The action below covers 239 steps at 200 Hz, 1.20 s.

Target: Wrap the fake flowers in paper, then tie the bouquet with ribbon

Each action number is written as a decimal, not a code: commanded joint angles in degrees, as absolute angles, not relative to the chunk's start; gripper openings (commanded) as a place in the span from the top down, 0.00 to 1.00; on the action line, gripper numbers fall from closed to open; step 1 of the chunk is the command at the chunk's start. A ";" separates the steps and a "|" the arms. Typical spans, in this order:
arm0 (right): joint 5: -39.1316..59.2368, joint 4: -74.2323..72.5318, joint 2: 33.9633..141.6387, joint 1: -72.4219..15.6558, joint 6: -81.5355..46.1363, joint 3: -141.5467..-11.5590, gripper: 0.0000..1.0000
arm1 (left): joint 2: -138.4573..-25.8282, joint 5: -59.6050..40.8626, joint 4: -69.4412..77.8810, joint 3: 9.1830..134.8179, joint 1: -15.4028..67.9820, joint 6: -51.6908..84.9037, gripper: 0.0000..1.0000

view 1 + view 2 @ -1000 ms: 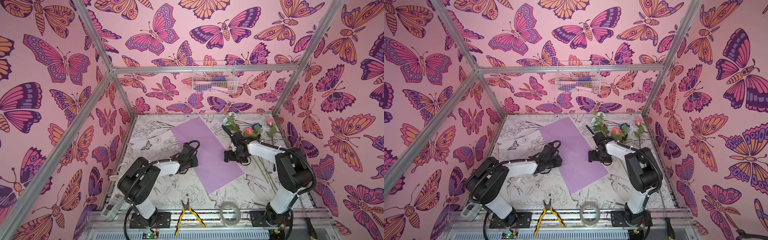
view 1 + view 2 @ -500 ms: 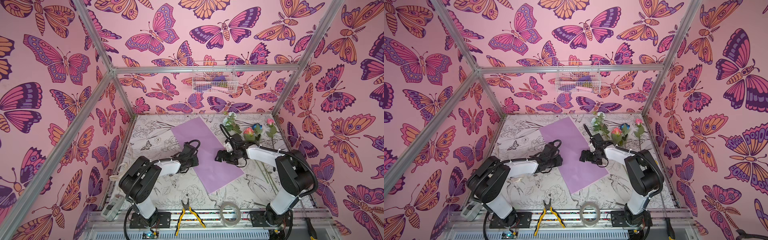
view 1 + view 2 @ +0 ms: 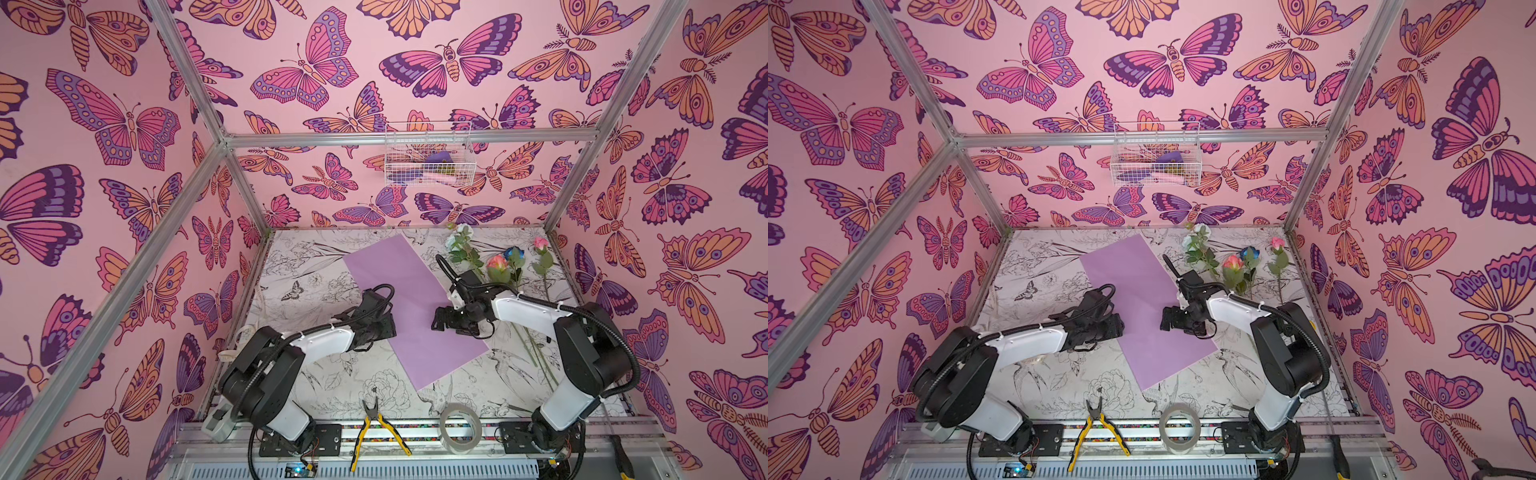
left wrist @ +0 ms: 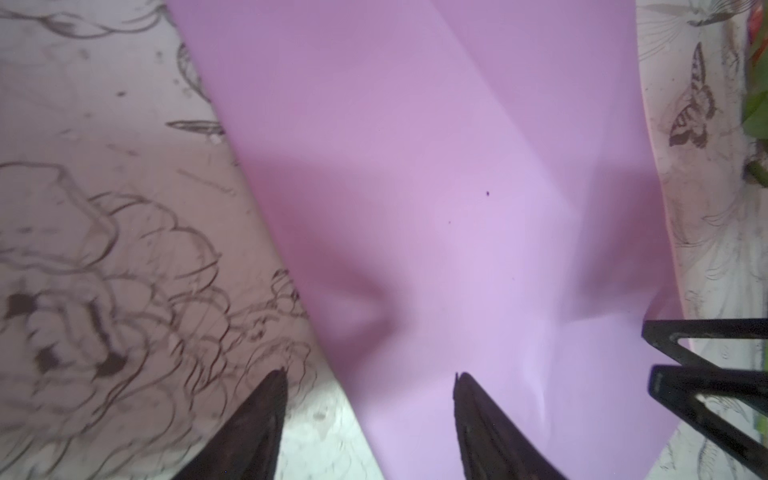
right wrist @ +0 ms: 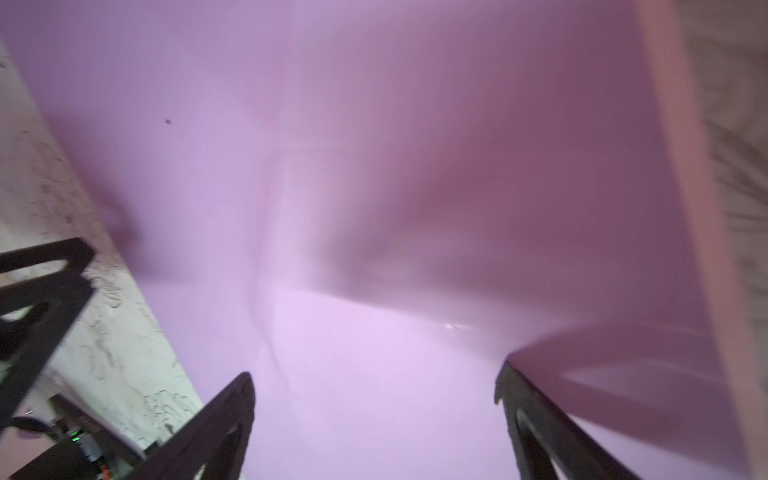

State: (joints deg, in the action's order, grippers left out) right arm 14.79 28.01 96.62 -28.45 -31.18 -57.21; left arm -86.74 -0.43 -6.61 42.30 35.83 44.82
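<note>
Lying flat and slantwise on the line-drawn table (image 3: pixel 307 286), the lilac paper (image 3: pixel 413 299) is still an unrolled sheet, with its middle buckled. At its left edge the left gripper (image 4: pixel 370 382) has jaws spread, pinching nothing. Over its right side the right gripper (image 5: pixel 374 382) gapes wide; blur hides whether it touches. To the right lie the fake flowers (image 3: pixel 496 264), their stems partly hidden by the right arm.

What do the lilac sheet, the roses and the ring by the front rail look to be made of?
Lilac sheet: probably thin matte paper; it buckles into soft creases in the wrist views. Roses: likely fabric petals on plastic stems, too small to confirm. Ring: seemingly a roll of grey-beige tape; the surface behind shows only through its centre hole.
</note>
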 commanded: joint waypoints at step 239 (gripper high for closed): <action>26.91 8.26 98.79 -21.31 -42.29 -38.56 0.15 | -93.85 -0.01 3.30 36.74 48.44 63.63 0.46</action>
State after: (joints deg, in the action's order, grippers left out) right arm 27.86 2.33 93.21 -19.73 -39.64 -42.94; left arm -90.37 -1.61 4.78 38.85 48.45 62.19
